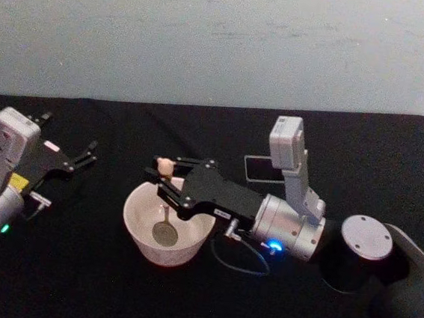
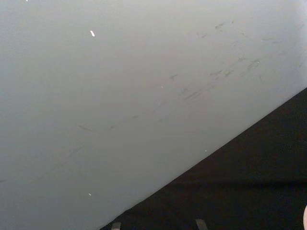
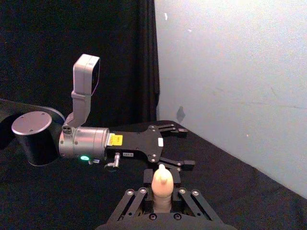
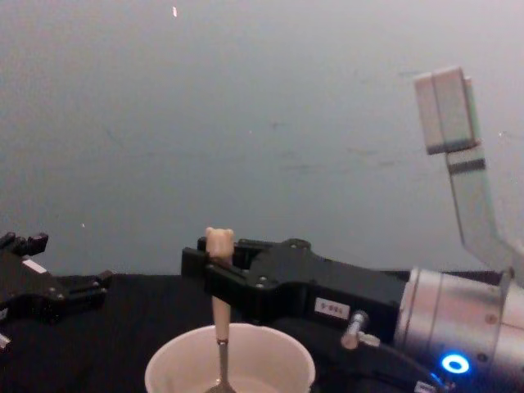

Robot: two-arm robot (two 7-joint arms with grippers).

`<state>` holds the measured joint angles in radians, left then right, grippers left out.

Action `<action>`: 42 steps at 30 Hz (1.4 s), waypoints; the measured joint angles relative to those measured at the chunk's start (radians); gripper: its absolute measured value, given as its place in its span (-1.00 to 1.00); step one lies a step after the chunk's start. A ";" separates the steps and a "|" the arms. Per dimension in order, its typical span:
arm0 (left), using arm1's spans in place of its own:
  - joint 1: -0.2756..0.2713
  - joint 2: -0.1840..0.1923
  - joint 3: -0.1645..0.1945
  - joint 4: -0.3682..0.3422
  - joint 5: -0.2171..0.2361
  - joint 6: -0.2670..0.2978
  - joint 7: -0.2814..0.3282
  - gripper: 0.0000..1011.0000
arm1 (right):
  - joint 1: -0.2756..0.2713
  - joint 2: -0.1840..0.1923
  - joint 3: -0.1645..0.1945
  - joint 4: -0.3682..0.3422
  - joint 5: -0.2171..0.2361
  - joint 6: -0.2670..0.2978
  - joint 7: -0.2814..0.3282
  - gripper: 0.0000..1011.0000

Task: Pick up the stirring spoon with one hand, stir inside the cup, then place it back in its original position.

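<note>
My right gripper (image 1: 164, 177) is shut on the stirring spoon's (image 1: 165, 165) beige handle, just below its bear head. The spoon stands upright, and its metal bowl rests low inside the cream-white cup (image 1: 136, 204). The right wrist view has the bear head (image 3: 162, 184) sticking up between the right gripper's (image 3: 162, 196) fingers. From the chest, the spoon (image 4: 219, 241) runs down from the gripper (image 4: 217, 270) into the cup (image 4: 278, 344). The dark square holder (image 1: 246, 167) stands behind the right arm. My left gripper (image 1: 68, 136) (image 3: 186, 147) (image 4: 70, 262) hangs open at the far left.
A black cloth covers the table (image 1: 72, 281), ending at a pale wall (image 1: 208, 38) behind. The right arm's grey-capped round joint (image 1: 366, 238) sits at the right. A cable (image 1: 239, 263) loops beside the cup under the right wrist.
</note>
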<state>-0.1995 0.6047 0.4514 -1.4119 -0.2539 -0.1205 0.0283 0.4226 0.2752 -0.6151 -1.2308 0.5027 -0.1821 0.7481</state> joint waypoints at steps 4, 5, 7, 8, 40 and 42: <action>0.000 0.000 0.000 0.000 0.000 0.000 0.000 0.98 | 0.017 -0.020 -0.010 0.029 -0.003 -0.002 0.001 -0.59; 0.000 0.000 0.000 0.000 0.000 0.000 0.000 0.98 | 0.020 -0.023 -0.011 0.034 -0.003 -0.003 0.001 -0.59; 0.000 0.000 0.000 0.000 0.000 0.000 0.000 0.98 | 0.031 -0.034 -0.014 0.051 -0.006 -0.006 0.001 -0.59; 0.000 0.000 0.000 0.000 0.000 0.000 0.000 0.98 | 0.035 -0.038 -0.015 0.058 -0.006 -0.008 0.000 -0.59; 0.000 0.000 0.000 0.000 0.000 0.000 0.000 0.98 | 0.058 -0.038 0.047 0.111 -0.020 -0.026 -0.034 -0.59; 0.000 0.000 0.000 0.000 0.000 0.000 0.000 0.98 | 0.048 -0.028 0.051 0.097 -0.016 -0.024 -0.034 -0.59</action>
<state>-0.1996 0.6047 0.4514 -1.4120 -0.2539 -0.1205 0.0283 0.4710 0.2468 -0.5636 -1.1341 0.4865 -0.2062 0.7144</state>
